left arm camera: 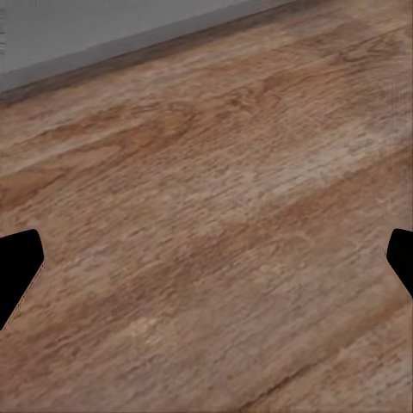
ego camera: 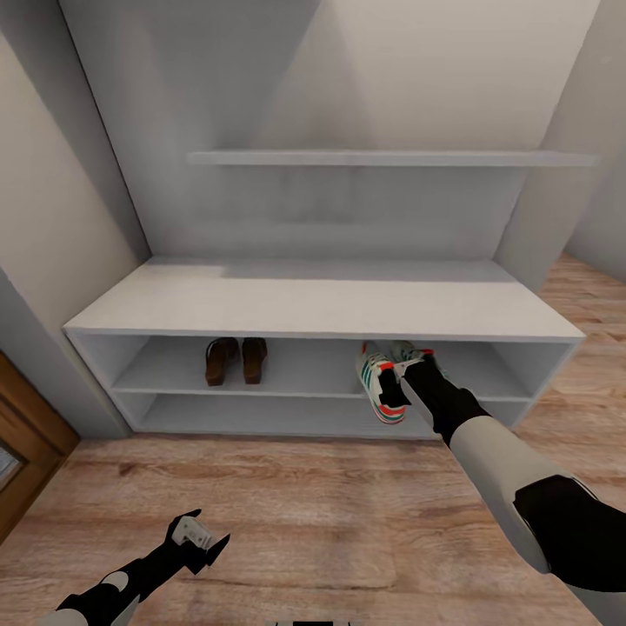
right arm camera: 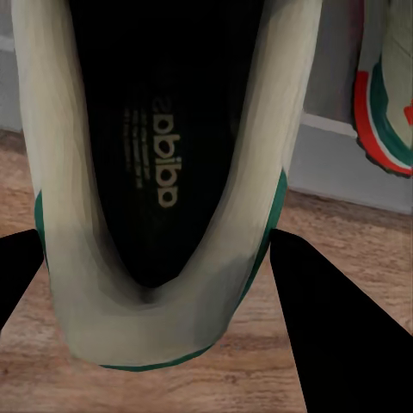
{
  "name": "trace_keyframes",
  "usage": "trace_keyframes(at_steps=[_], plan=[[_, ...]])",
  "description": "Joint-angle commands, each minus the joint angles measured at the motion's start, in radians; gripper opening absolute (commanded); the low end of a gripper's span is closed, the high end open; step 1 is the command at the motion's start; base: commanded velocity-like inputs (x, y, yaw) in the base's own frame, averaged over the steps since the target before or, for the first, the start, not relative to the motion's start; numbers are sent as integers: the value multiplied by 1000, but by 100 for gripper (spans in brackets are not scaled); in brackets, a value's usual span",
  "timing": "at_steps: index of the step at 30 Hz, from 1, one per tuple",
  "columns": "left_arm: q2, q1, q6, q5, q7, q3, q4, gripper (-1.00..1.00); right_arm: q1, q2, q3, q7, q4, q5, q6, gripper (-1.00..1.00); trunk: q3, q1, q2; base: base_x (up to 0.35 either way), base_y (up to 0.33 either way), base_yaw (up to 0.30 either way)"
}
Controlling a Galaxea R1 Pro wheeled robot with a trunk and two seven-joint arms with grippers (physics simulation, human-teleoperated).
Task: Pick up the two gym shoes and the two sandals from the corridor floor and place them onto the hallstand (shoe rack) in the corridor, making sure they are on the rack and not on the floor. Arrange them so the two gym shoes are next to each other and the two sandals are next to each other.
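The right gripper is clamped on a gym shoe at the front edge of the hallstand's upper shelf tier, its jaws closed around the heel end so the shoe points toe-first into the shelf, its heel end out over the shelf lip rather than resting flat. That grip by the collar makes sense: it leaves the sole free to slide onto the shelf beside the second gym shoe, which appears to sit just behind it on the same tier, though the arm hides most of it. In the right wrist view the held shoe shows a cream-white upper, a dark insole with printed lettering and a green trim along the sole; the neighbouring shoe's red and green heel is near it. The two sandals, brown with dark straps, already stand side by side on the left part of that tier, well apart from the sneakers. The left gripper hovers low over the corridor floor, jaws spread wide and empty.
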Motion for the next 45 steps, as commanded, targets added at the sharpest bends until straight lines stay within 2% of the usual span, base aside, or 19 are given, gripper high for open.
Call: trace_keyframes(at_steps=[1, 22, 30, 45], plan=[[0, 0, 0, 0, 0, 0, 0, 100, 0, 0, 0, -1, 0, -1, 0, -100, 0, 0, 0, 77, 8, 0], [0, 0, 0, 0, 0, 0, -1, 100, 1, -2, -4, -6, 0, 0, -3, -100, 0, 0, 0, 11, 1, 0], [0, 0, 0, 0, 0, 0, -1, 100, 1, -17, -23, -7, 1, 0, -3, -100, 0, 0, 0, 0, 0, 0], [0, 0, 0, 0, 0, 0, -1, 100, 2, -20, -25, -8, 3, 0, -3, -100, 0, 0, 0, 50, 0, 0]])
